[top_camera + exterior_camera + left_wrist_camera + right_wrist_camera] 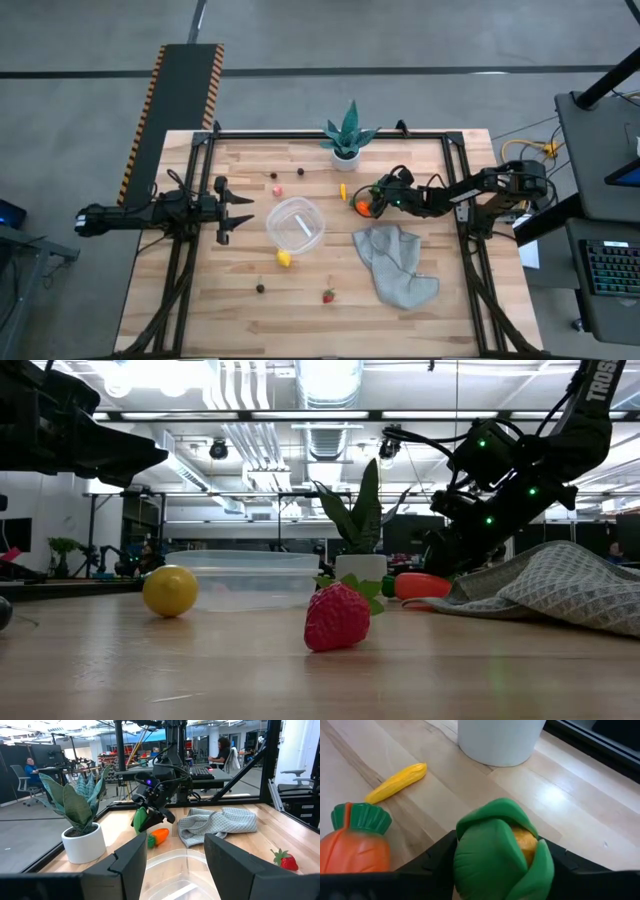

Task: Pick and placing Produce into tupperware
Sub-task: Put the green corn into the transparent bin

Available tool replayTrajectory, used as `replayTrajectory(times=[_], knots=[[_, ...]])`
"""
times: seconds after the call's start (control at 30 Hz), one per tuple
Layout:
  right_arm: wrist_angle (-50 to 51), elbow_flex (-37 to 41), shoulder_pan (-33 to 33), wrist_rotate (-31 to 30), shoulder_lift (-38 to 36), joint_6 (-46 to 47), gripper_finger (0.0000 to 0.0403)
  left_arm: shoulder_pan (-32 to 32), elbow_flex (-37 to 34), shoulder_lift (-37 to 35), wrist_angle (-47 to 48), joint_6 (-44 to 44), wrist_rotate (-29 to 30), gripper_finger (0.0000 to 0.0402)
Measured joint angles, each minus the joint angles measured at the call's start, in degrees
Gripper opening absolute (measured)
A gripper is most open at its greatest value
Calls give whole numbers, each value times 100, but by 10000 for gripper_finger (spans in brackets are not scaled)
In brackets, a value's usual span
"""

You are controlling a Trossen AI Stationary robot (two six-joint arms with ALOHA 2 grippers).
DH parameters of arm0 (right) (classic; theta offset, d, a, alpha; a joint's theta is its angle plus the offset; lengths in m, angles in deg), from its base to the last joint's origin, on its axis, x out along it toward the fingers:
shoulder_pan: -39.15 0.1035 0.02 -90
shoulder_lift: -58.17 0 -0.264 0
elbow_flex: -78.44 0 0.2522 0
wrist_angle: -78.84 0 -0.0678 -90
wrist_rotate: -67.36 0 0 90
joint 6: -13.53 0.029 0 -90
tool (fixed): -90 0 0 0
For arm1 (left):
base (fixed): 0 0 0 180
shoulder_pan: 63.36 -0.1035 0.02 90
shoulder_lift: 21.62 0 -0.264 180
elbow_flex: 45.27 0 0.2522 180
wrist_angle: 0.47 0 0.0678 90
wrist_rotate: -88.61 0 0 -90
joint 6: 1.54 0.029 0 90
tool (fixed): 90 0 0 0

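Right of centre in the high view, the right end effector point(377, 199) is clamped on a green-husked corn point(502, 850) beside the orange carrot point(362, 207). The left end effector point(236, 211), fingers apart, waits left of the tupperware point(296, 224).

On the table I count one clear tupperware point(296, 224), one grey cloth point(394, 263), one potted plant point(347, 134), two robot arms, and about nine small toy produce pieces, among them one lemon point(284, 259), one strawberry point(328, 295) and one carrot point(362, 207).
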Motion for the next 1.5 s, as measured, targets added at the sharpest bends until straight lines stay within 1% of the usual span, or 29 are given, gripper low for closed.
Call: replayTrajectory(times=[0.23,0.43,0.5,0.57,0.7,0.87,1.03,1.2,1.33,1.5], knots=[[48,-41,2,4,-30,-19,189,2,0,0,-2,7,0,183],[84,-160,31,64,-369,-90,189,1,0,0,-9,7,0,183],[96,-210,45,208,-541,-102,189,0,0,0,-9,7,0,183],[95,-296,73,484,-727,-81,189,1,0,0,-9,9,3,183],[88,-574,263,898,-1010,-183,189,0,0,-2,-17,9,3,183],[99,-1086,631,999,-1036,-518,189,0,0,0,-15,11,5,183],[109,-1771,887,1291,-594,-767,189,0,0,-1,-25,12,5,183],[249,-2521,1066,1449,151,-1018,189,0,0,-4,-44,13,5,183],[279,-3111,1176,1763,778,-1120,189,1,0,-4,-45,13,5,183],[802,-3973,1287,1869,1510,-1370,189,0,0,-2,-54,13,5,183]])
